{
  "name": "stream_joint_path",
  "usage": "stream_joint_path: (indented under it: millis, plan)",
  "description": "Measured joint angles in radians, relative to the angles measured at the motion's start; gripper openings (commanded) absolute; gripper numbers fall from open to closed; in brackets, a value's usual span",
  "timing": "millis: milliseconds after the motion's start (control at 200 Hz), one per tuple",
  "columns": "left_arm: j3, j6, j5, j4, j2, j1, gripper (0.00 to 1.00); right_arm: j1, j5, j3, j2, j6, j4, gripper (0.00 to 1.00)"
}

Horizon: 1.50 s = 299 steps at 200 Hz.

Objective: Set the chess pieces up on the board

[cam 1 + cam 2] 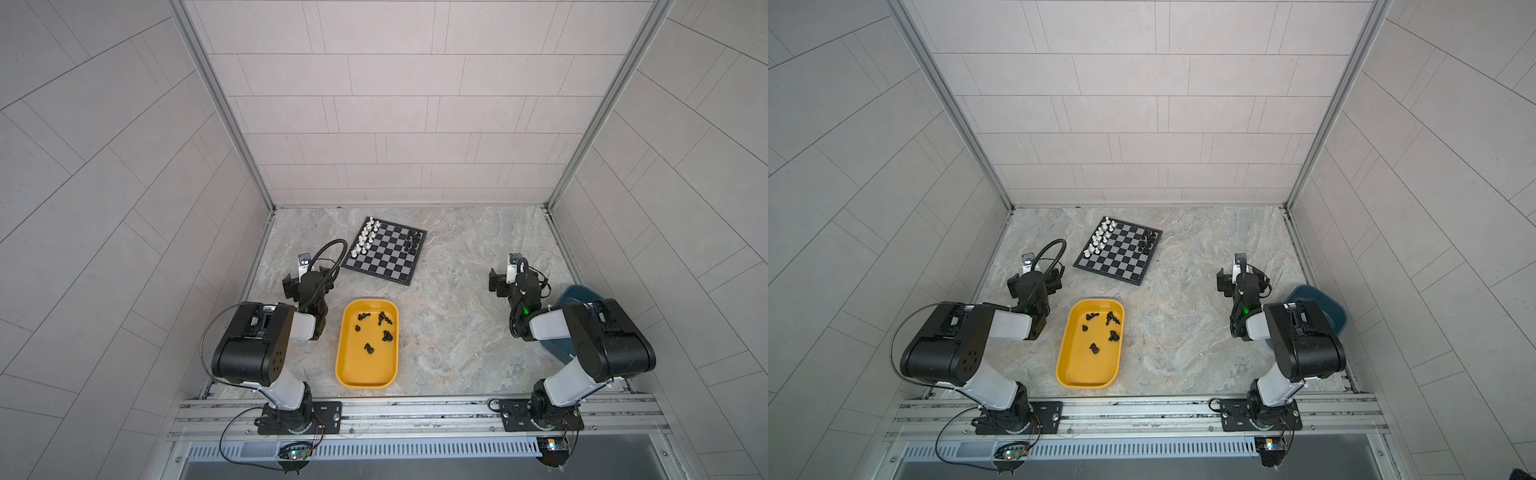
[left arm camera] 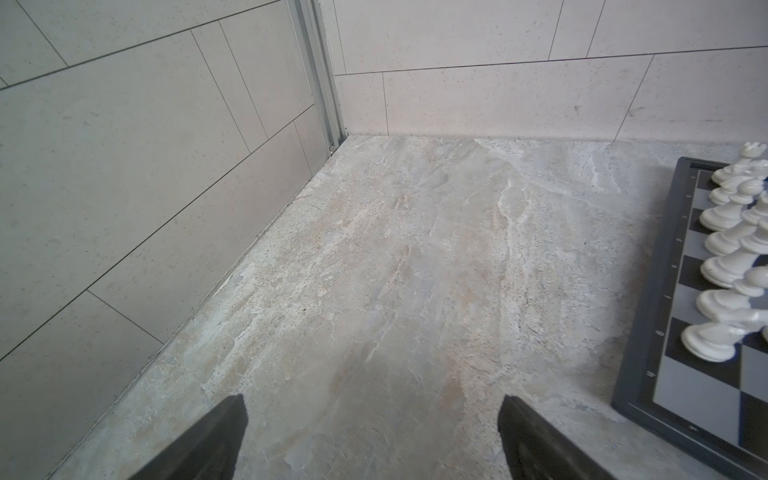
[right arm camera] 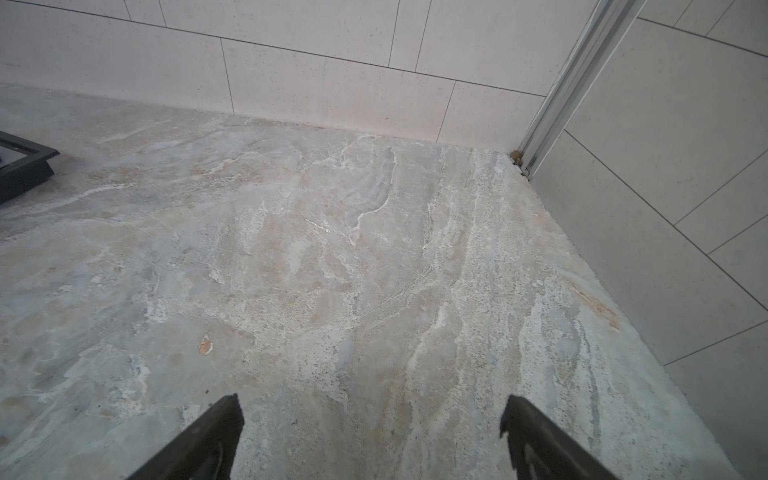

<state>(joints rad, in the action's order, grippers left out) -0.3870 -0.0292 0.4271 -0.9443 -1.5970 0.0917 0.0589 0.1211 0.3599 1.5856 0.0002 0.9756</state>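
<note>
The board (image 1: 386, 262) (image 1: 1121, 262) lies at an angle at the back of the table. Several white chess pieces (image 1: 365, 240) (image 1: 1100, 240) stand in two rows along its left side. Several black chess pieces (image 1: 412, 242) (image 1: 1147, 242) stand at its far right. More black chess pieces (image 1: 376, 328) lie scattered in the yellow tray (image 1: 365, 370) (image 1: 1088, 370). My left gripper (image 1: 308, 283) (image 2: 372, 405) hangs open and empty over bare table, left of the board (image 2: 665, 291) and its white pieces (image 2: 723, 266). My right gripper (image 1: 515, 280) (image 3: 372, 405) is open and empty, well right of the board (image 3: 25, 166).
A dark blue bin (image 1: 575, 297) (image 1: 1327, 301) sits at the right wall, partly hidden under the right arm. Tiled walls close in the table on the left, back and right. The yellow tray lies between the two arms near the front.
</note>
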Motion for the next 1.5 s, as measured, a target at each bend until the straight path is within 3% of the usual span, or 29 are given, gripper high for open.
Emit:
stream_joint_path:
  millis: [285,390,505,620,701,791,886,976,1101,1166,1226,1351,1496]
  plan:
    - [0.0,-0.011,-0.013,0.021,0.005,-0.014,1.0,-0.003,0.026,0.0,0.0,0.007,-0.001,0.99]
    - [-0.013,0.0,0.039,0.083,0.039,0.005,1.0,0.041,0.132,0.002,-0.058,-0.005,-0.079,0.99]
    - [-0.162,0.008,0.15,0.36,0.143,0.087,1.0,0.133,0.256,0.056,-0.293,0.055,-0.27,0.99]
    - [-0.43,-0.108,0.209,0.732,0.247,0.12,1.0,0.106,0.265,0.169,-0.513,0.237,-0.435,0.99]
    - [-0.635,-0.216,0.143,0.996,0.285,0.121,1.0,0.052,0.193,0.209,-0.594,0.382,-0.469,0.99]
    - [-0.768,-0.303,0.018,1.207,0.314,0.15,0.91,-0.008,0.086,0.204,-0.636,0.538,-0.484,0.99]
    - [-0.82,-0.37,-0.133,1.399,0.321,0.284,0.83,-0.019,-0.001,0.211,-0.645,0.644,-0.601,0.99]
    - [-0.815,-0.434,-0.254,1.531,0.298,0.484,0.75,-0.016,-0.074,0.256,-0.657,0.7,-0.774,0.99]
    - [-0.777,-0.512,-0.343,1.628,0.248,0.755,0.67,-0.006,-0.153,0.314,-0.7,0.714,-0.945,0.99]
    - [-0.76,-0.556,-0.386,1.646,0.216,0.851,0.58,0.0,-0.181,0.333,-0.722,0.707,-1.026,0.99]
    - [-0.747,-0.59,-0.418,1.654,0.184,0.898,0.51,0.009,-0.198,0.348,-0.731,0.696,-1.095,0.99]
    - [-0.734,-0.677,-0.455,1.657,0.094,0.939,0.51,0.033,-0.218,0.352,-0.742,0.684,-1.208,0.99]
    - [-0.729,-0.734,-0.481,1.657,0.007,0.953,0.63,0.052,-0.226,0.352,-0.763,0.677,-1.286,0.99]
